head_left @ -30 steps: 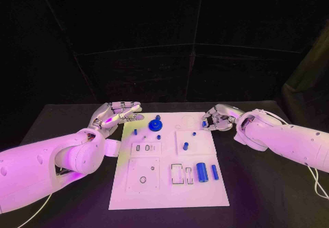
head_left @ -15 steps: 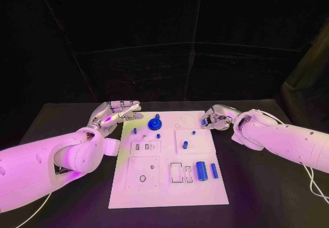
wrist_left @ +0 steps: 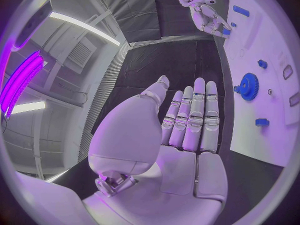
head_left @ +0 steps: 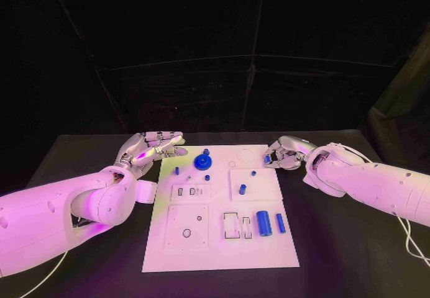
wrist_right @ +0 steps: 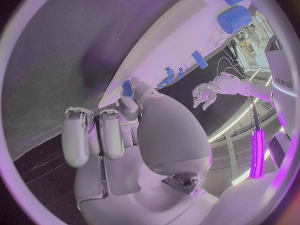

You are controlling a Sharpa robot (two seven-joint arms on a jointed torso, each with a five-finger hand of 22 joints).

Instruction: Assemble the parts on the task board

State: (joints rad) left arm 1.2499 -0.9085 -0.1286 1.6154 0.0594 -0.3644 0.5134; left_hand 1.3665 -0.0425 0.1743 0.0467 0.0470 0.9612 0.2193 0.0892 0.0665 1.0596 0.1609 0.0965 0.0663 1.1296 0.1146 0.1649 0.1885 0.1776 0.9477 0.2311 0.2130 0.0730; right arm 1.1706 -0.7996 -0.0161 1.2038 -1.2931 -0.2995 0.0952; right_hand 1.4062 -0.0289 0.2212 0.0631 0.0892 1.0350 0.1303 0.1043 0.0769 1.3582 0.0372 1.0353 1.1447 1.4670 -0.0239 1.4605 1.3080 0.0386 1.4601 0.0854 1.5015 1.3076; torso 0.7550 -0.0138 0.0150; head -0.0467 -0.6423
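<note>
Right hand [head_left: 285, 155] pinches a small blue part [head_left: 267, 161] at the task board [head_left: 219, 248] far-right edge (left hand [head_left: 150, 149] spread, empty).

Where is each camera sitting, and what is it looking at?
Head view: sits on the robot's head, looks down at the board; both arms come in, left hand and right hand at the board's far corners.
Left wrist view: sits behind the left hand, which is open and empty, facing the board's far end.
Right wrist view: sits behind the right hand, which pinches a small blue part at the board's edge.
Shared: the gear shows from the head and left wrist; each wrist view also catches the other hand.
</note>
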